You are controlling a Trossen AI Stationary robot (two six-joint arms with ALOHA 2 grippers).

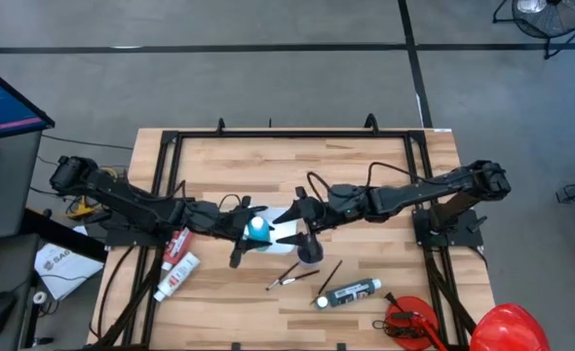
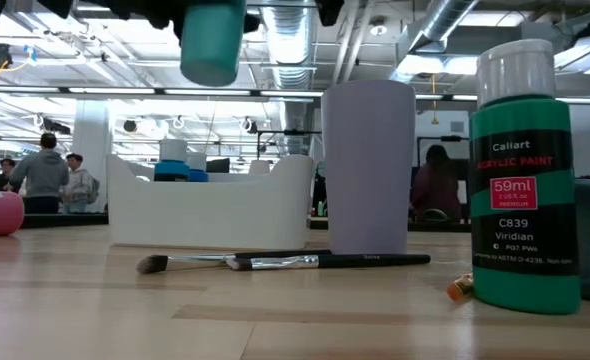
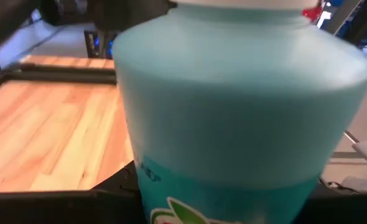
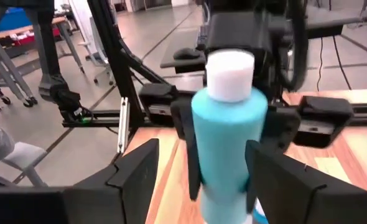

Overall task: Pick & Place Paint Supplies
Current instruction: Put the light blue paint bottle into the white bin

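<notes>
Left gripper (image 4: 227, 134) holds light blue bottle (image 4: 227, 140) above white bin (image 2: 210, 200)

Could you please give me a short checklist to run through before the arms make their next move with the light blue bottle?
1. Light blue bottle lifted off the table: ok.
2. Left gripper clamped on the bottle's sides: ok.
3. Right gripper fingers flanking the bottle: ok; contact: cannot tell.
4. White bin beneath the bottle: ok.
5. Brush lying outside the bin: ok.
</notes>
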